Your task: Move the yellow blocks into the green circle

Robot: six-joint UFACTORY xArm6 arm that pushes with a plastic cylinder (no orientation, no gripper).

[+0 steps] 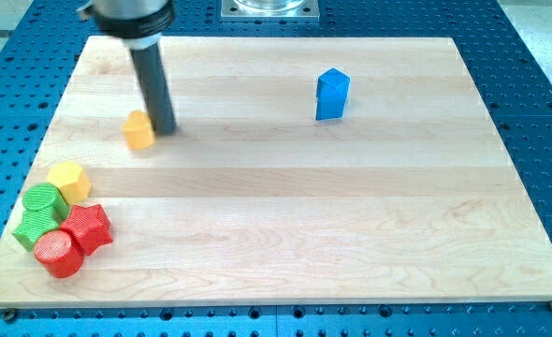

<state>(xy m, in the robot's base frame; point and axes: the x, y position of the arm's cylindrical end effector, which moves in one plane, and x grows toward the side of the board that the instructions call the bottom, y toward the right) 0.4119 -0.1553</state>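
Orange block [139,130]; blue block [332,95]; yellow hexagonal block [69,180]; pale wooden board [351,215]

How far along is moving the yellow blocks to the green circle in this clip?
Done: the yellow hexagonal block touches the green round block at the view's lower left. In hand: my tip sits against the right side of the orange-yellow block. Left: pushing that block down-left to the cluster.

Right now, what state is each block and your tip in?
My tip: down on the board, touching the orange block's right side.
Orange block: upright, alone.
Yellow block: in the lower-left cluster, against the green cylinder.
Green cylinder: clustered.
Green block: clustered.
Red star: clustered.
Red cylinder: clustered.
Blue block: upright, alone.
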